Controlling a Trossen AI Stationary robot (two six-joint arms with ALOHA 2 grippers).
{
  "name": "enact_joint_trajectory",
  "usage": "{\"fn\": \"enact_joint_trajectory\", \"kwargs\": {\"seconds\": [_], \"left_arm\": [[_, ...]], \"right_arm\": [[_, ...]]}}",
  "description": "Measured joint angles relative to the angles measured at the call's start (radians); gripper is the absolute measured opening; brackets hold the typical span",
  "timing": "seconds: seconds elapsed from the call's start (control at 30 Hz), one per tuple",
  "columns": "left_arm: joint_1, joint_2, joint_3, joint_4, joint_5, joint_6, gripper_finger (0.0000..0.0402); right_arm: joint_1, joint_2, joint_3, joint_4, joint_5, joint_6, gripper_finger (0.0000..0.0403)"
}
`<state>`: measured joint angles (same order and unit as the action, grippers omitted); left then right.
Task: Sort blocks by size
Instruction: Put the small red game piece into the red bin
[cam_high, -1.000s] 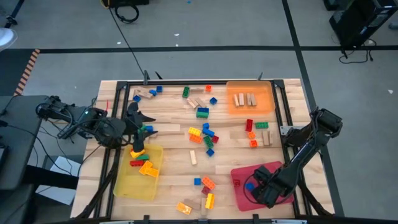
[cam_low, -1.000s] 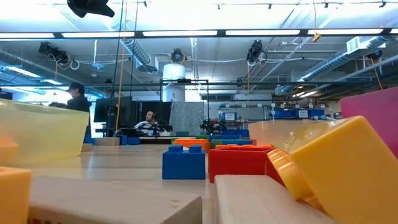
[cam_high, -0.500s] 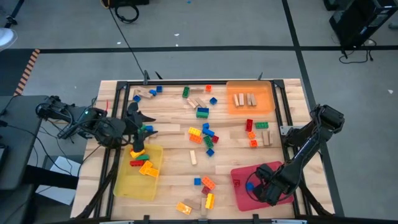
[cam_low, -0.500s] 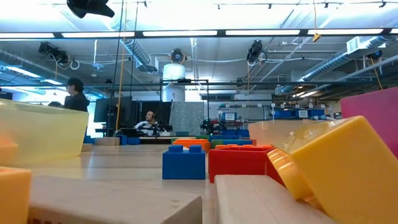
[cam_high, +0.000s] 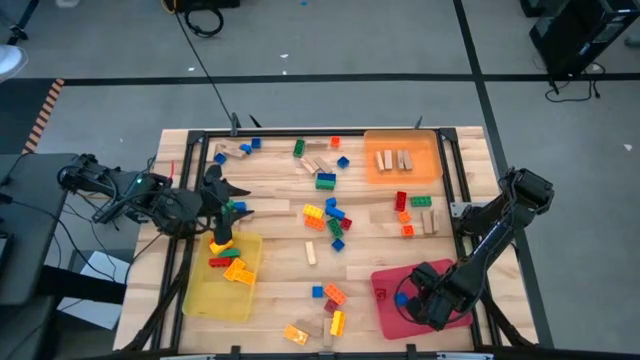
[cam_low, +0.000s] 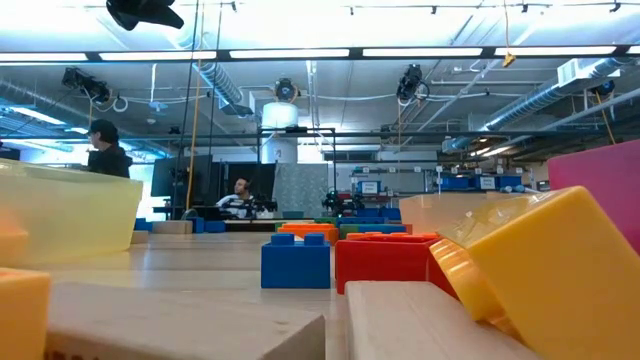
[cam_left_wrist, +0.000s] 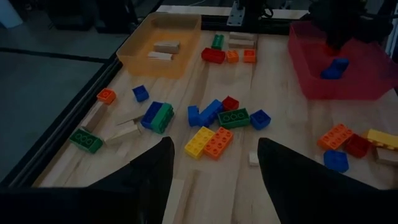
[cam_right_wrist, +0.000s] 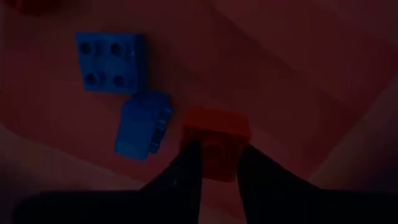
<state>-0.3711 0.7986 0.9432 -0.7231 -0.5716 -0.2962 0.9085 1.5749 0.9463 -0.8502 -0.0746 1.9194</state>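
Note:
Blocks of several colours and plain wooden pieces (cam_high: 330, 215) lie scattered across the wooden table. My right gripper (cam_high: 425, 305) points down into the red tray (cam_high: 385, 300) and is shut on a small red block (cam_right_wrist: 214, 134). Two blue blocks (cam_right_wrist: 111, 62) (cam_right_wrist: 143, 124) lie on the tray floor beside it. My left gripper (cam_high: 238, 205) waits open above the table's left side, near the yellow tray (cam_high: 215, 295); nothing is between its fingers (cam_left_wrist: 214, 146). My right gripper pinches the red block by two opposite sides (cam_right_wrist: 205, 155) between its two fingers, coming from above and pointing down. The block sits upright between the fingertips. Whether it rests on the tray floor or hangs just above it, I cannot tell.
The orange tray (cam_high: 372, 172) at the far right holds wooden pieces. The yellow tray holds several blocks. More blocks lie at the near edge (cam_high: 320, 325), close before the low camera (cam_low: 385, 270). A metal frame (cam_high: 300, 131) borders the table. A person (cam_low: 105, 155) is in the room behind.
Both arms have kept their places. In the room behind the table the person has walked toward the left of the low view.

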Motion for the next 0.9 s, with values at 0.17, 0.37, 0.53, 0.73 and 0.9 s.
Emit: {"fn": "enact_joint_trajectory", "kwargs": {"seconds": [0.17,0.37,0.53,0.73,0.9], "left_arm": [[0.000,0.000,0.000,0.000,0.000,0.000,0.0239],[0.000,0.000,0.000,0.000,0.000,-0.004,0.0239],[0.000,0.000,0.000,0.000,0.000,-0.004,0.0239],[0.000,0.000,0.000,0.000,0.000,-0.005,0.0239],[0.000,0.000,0.000,0.000,0.000,0.000,0.0239]], "right_arm": [[0.000,0.000,0.000,0.002,0.000,0.000,0.0192],[0.000,0.000,0.000,0.002,-0.012,-0.009,0.0343],[0.000,0.000,0.000,0.003,-0.024,-0.010,0.0312],[0.000,0.000,0.000,0.029,-0.024,-0.035,0.0119],[-0.001,0.001,0.000,0.068,0.002,-0.045,0.0078]]}}
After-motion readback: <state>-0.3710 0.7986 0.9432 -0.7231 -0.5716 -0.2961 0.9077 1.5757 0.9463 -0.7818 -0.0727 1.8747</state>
